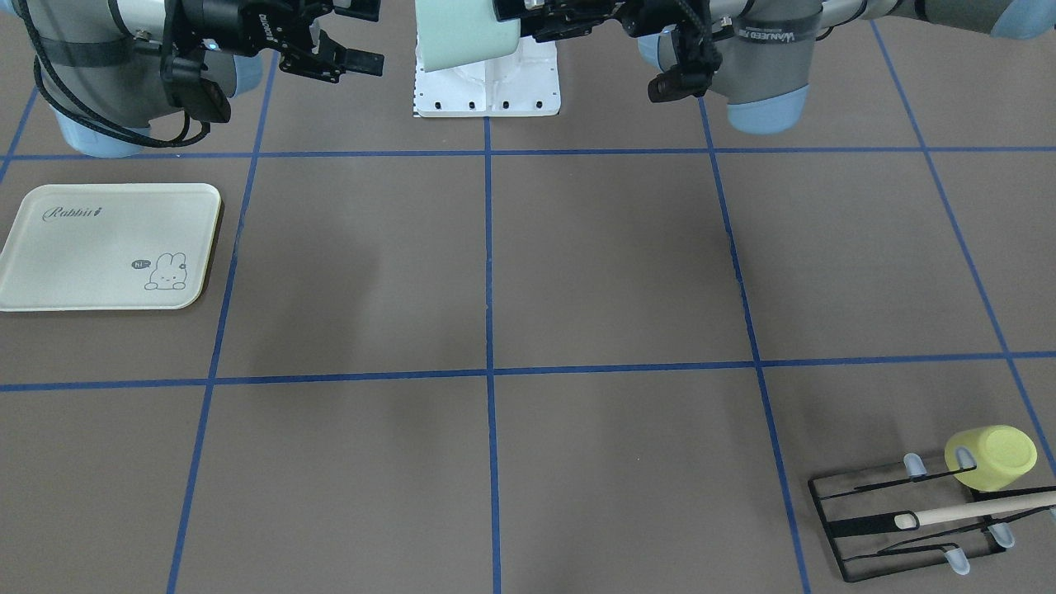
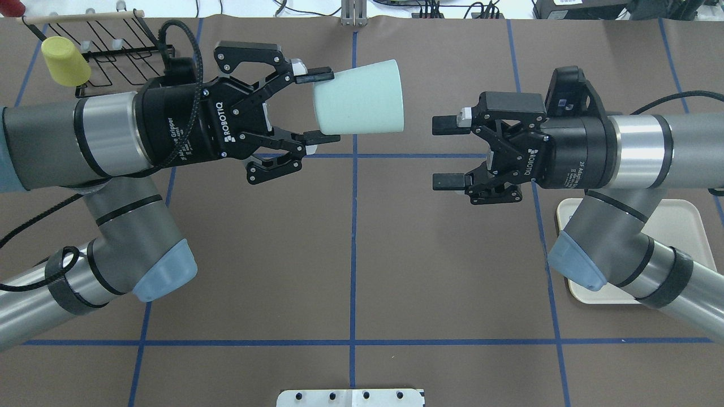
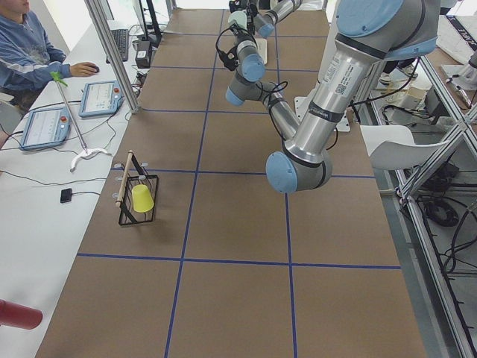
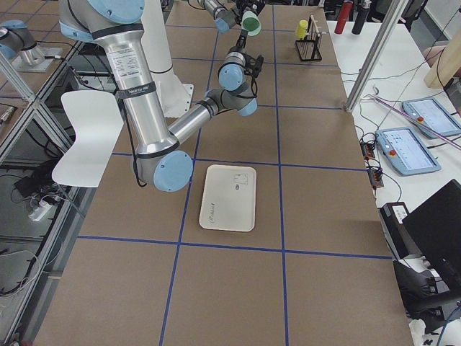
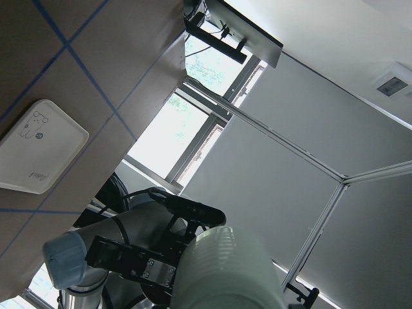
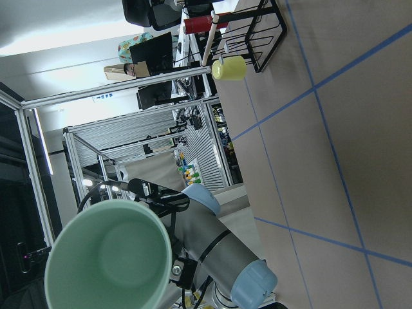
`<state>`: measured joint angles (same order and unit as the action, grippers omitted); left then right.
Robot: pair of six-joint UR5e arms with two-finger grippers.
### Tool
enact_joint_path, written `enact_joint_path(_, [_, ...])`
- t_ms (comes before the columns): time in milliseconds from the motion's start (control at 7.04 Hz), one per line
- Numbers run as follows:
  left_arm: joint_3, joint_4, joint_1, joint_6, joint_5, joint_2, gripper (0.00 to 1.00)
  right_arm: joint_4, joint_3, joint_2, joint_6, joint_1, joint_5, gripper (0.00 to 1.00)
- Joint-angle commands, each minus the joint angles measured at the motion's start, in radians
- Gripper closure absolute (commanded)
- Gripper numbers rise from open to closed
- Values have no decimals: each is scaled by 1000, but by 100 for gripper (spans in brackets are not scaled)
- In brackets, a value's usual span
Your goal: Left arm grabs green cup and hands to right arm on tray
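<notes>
High above the middle of the brown table [image 2: 350,254] with its blue tape grid, the left arm [image 2: 73,141] holds the green cup [image 2: 359,97] on its side in mid-air. The left gripper [image 2: 319,105] is clamped across the cup's narrower base end, one finger on either side of the cup. The cup's wide mouth points across the centre line at the right gripper [image 2: 445,152], whose two fingers stand spread apart and grasp nothing. A clear gap separates those fingers from the cup's rim, and in the overhead view the cup sits a little farther from the robot than the waiting claw. From the right wrist camera the cup [image 6: 106,257] shows as an open round mouth facing the lens. The left wrist camera catches its base and ribbed side [image 5: 228,270] close up, with the opposite gripper behind it. The tray [image 1: 99,247] lies flat on the table on the robot's right side, well apart from the cup, its "Rabbit" script and bunny drawing facing up. In the overhead view the elbow of the right arm [image 2: 639,152] hides part of it. At the far corner on the robot's left, a yellow-green cup [image 2: 65,61] rests against a black wire rack [image 2: 113,42] that carries a wooden rod [image 1: 982,510].
</notes>
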<state>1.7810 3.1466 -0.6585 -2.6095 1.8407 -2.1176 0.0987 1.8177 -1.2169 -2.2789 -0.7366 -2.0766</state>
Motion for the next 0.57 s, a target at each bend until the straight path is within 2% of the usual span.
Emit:
enact_joint_path(0, [-2, 4, 29, -1, -5, -5, 100, 7, 0, 16, -1, 14, 39, 3])
enact_joint_path(426, [1, 1, 60, -1, -14, -13, 100, 7, -5, 19, -1, 25, 67, 5])
